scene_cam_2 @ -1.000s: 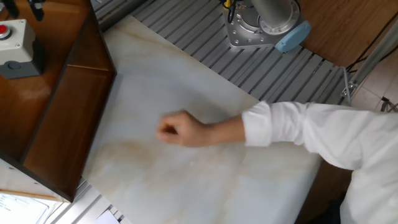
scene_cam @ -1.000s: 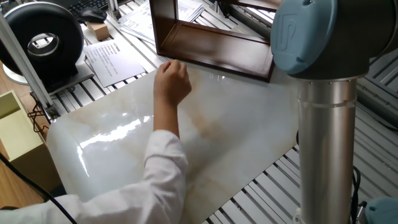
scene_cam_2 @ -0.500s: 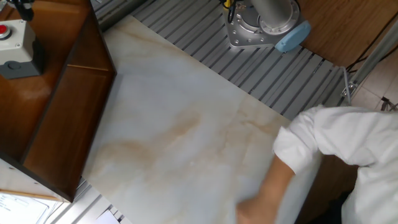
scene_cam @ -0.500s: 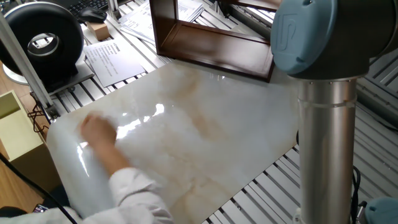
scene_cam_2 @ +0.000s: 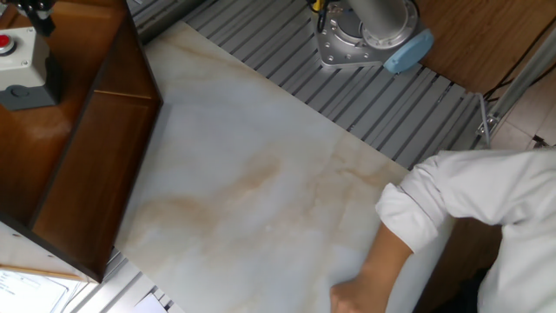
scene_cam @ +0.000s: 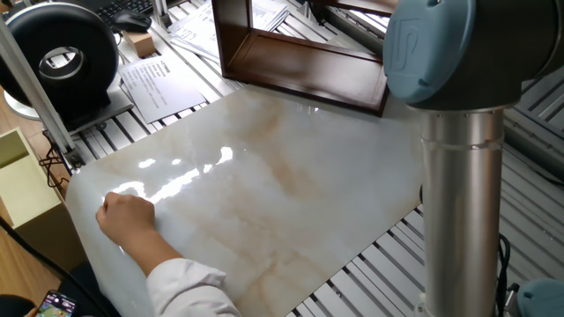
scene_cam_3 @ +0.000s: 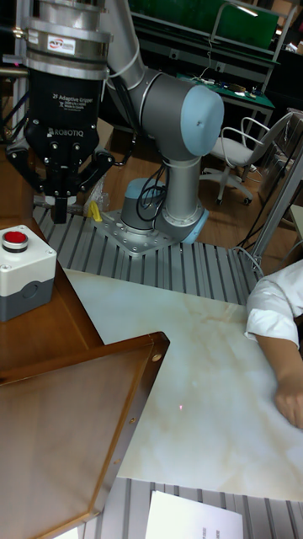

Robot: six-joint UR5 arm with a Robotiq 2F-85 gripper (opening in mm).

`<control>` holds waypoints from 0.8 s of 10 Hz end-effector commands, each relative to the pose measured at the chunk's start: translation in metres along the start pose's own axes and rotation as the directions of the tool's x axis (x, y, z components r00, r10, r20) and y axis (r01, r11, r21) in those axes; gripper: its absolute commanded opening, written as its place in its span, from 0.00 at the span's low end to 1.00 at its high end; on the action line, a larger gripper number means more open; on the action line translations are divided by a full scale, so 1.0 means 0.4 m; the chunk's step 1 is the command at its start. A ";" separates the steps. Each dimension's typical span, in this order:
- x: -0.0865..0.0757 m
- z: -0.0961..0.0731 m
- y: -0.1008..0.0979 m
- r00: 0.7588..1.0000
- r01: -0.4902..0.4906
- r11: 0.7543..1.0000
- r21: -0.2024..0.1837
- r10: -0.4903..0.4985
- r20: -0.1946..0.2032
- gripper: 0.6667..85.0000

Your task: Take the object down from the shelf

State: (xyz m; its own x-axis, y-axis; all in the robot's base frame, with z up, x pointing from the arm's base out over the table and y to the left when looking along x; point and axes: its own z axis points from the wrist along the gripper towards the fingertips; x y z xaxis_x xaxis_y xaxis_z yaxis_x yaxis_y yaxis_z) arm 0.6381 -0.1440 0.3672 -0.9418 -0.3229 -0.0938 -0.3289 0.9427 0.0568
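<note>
Just above the shelf [scene_cam_3: 76, 404] top — gripper [scene_cam_3: 59, 212]; object out of sight.

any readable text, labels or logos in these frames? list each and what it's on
"ROBOTIQ", preceded by "2F Adaptive Gripper" and small characters too blurred to read: white print on the black gripper body.
Red-and-white label on the silver ring above the gripper: too small to read.
"UR"-style logo embossed on the blue joint cap.
Printed sheets beside the shelf: text too small to read.
Red button box: no text visible.
</note>
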 end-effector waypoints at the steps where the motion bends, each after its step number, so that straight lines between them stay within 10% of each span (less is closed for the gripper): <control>1: -0.001 -0.002 0.031 0.992 -0.130 0.991 -0.045 0.130 -0.002 0.01; 8: 0.005 -0.002 0.032 0.992 -0.127 0.991 -0.045 0.127 -0.011 0.01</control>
State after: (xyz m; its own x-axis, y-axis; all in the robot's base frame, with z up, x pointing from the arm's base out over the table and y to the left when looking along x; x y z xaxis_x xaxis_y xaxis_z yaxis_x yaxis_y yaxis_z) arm 0.6381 -0.1440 0.3671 -0.9416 -0.3233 -0.0937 -0.3293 0.9425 0.0568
